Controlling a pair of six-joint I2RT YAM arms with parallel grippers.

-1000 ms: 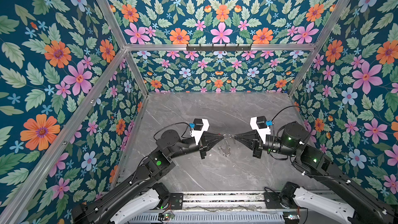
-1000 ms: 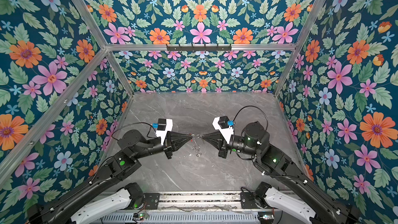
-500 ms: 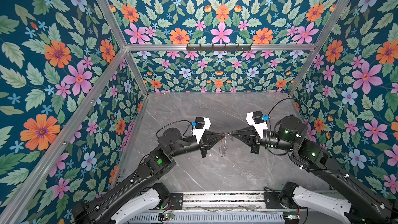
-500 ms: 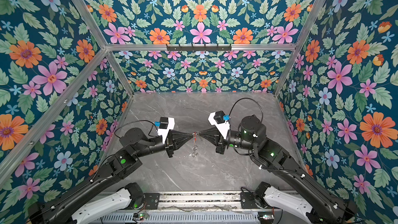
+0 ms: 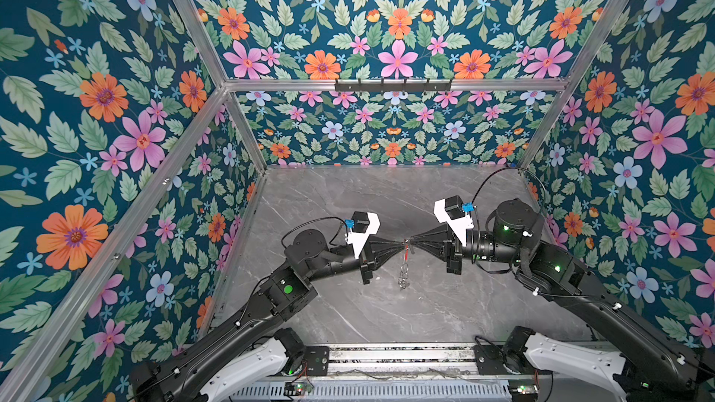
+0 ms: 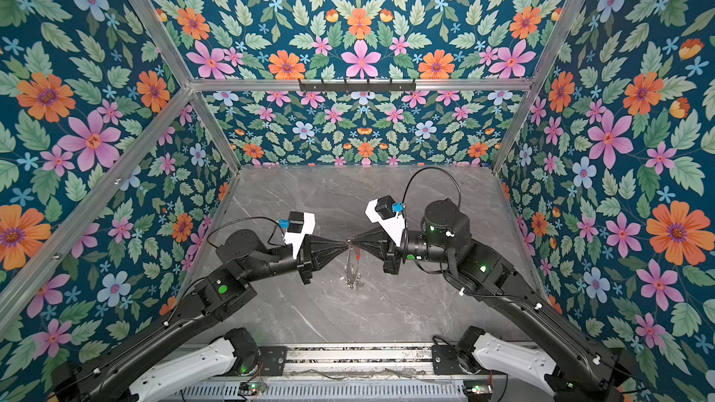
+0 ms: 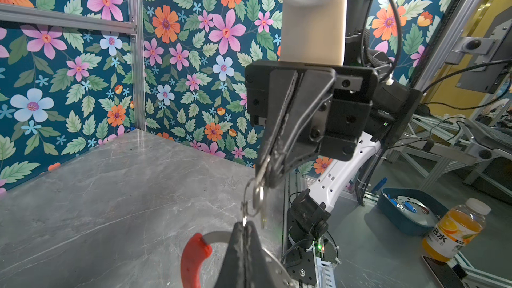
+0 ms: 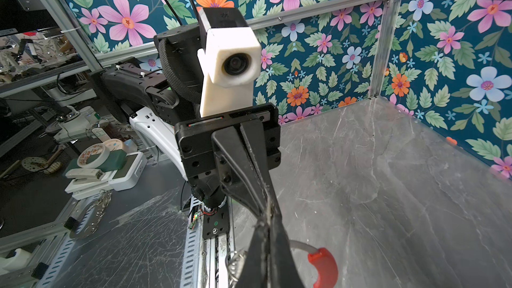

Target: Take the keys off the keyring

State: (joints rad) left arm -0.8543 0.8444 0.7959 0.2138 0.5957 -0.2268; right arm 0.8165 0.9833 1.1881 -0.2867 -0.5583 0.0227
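1. Two hands meet tip to tip above the desk (image 5: 348, 195) in both top views. The left hand (image 5: 401, 242) and the right hand (image 5: 411, 242) are both pinched tight. The keyring (image 5: 407, 253) hangs between them with its red part uppermost, and the keys (image 5: 403, 283) dangle in a bunch at its low end; whether they touch the desk I cannot tell
2. In these views I see no loose key on the desk, so I judge that none is off yet
3. Left wrist view: the left hand (image 7: 245, 227) is clamped on silvery metal above the keyring's red part. Opposite, the right hand (image 7: 264, 180) grips silvery metal, seemingly one of the keys, and a split ring (image 7: 260, 198) hangs between the two tips
4. Right wrist view: the right hand (image 8: 266, 231) hides its own grip; the keyring (image 8: 322, 268) curves out beside it and a split ring (image 8: 235, 263) shows on the other side
5. Left to do, as I judge it: work this key free, then all the others
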